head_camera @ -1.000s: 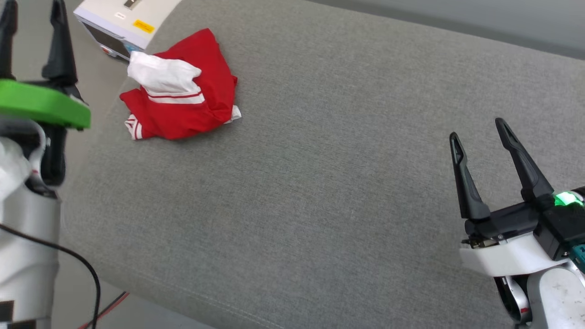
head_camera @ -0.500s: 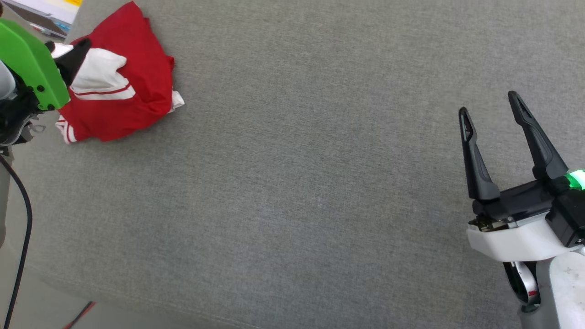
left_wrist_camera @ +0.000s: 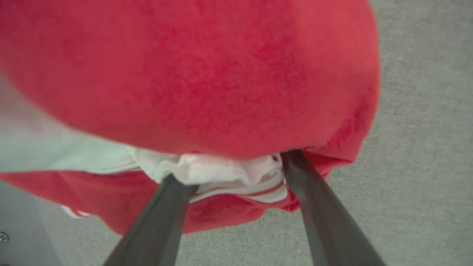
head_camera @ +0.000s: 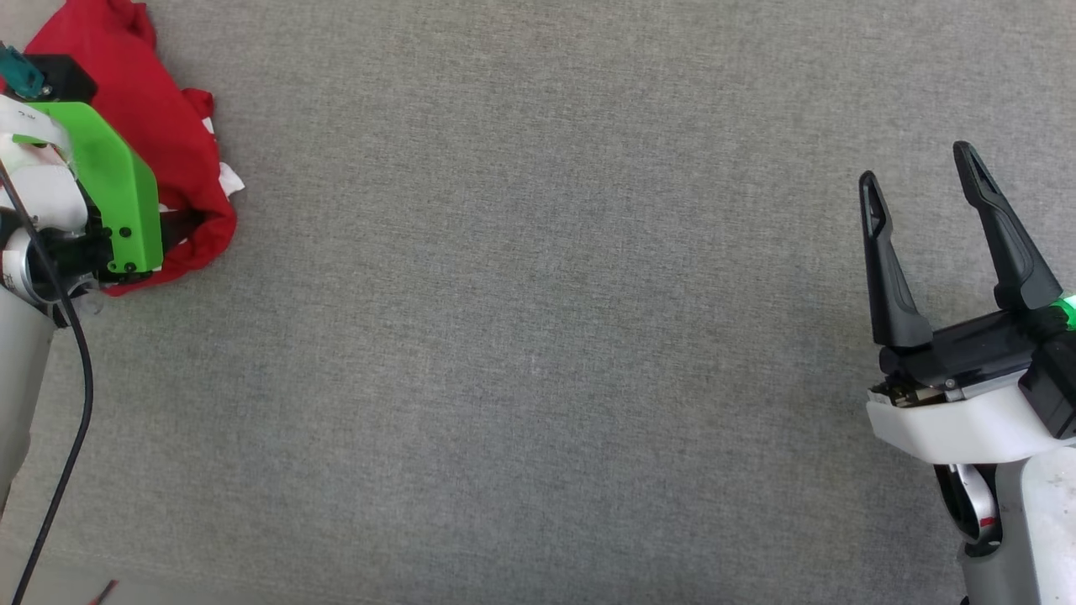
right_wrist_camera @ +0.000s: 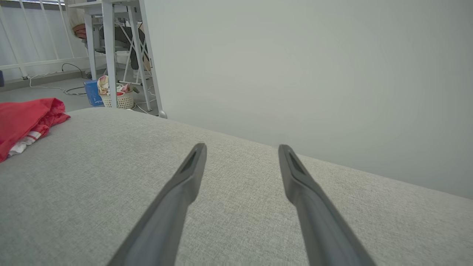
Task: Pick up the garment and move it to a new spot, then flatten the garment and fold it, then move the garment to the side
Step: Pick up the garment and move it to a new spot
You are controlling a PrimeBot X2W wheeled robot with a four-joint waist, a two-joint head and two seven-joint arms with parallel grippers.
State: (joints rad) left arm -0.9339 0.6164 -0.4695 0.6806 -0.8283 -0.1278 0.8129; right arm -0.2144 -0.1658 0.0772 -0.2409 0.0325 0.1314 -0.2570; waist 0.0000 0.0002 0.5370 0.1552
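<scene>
One grey surface (head_camera: 538, 336), pale wall (right_wrist_camera: 314, 66)

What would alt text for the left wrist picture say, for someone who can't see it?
A crumpled red garment with a bunched white fold looms close. The open left gripper meets it, two dark fingers straddling the white fold, grey upholstery beneath.
</scene>
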